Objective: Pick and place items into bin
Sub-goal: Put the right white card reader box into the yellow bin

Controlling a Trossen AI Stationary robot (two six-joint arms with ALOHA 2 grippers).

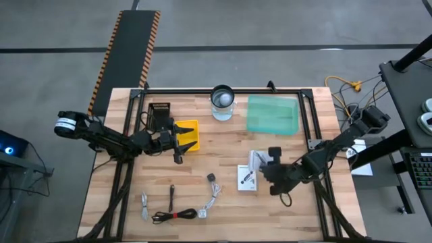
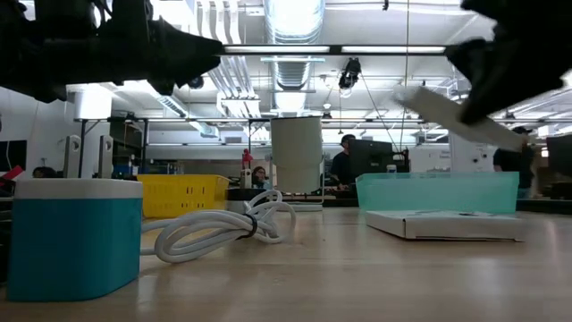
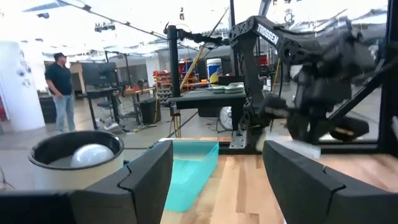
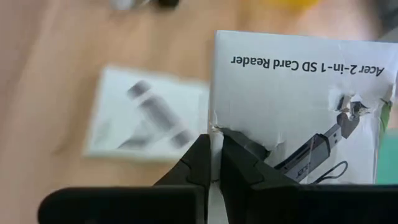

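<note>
My right gripper (image 1: 267, 170) hovers over the table's right half, shut on one white square card (image 1: 256, 160). The second card (image 1: 247, 177) lies flat on the table just below it. My left gripper (image 1: 179, 150) is open and holds nothing, raised beside a yellow tray (image 1: 189, 135); its wrist view looks toward the teal bin (image 3: 186, 171). Near the front edge lie a grey cable (image 1: 144, 206), a small black stick (image 1: 171, 196), a black coil with red tie (image 1: 175, 216) and a white cable (image 1: 213, 192). The bin (image 1: 273, 113) sits at the far right. My right gripper (image 4: 215, 146) pinches the printed card by one edge (image 4: 214, 127), between its two fingers; the card face is torn beside them. In the low view the card (image 2: 451, 114) is lifted clear of the table and tilted.
A round white container (image 1: 222, 101) stands left of the bin at the far edge. A black box (image 1: 159, 115) sits behind the yellow tray. A teal and white block (image 2: 76, 237) stands close to the low camera. A black frame (image 1: 202, 90) borders the table's far side.
</note>
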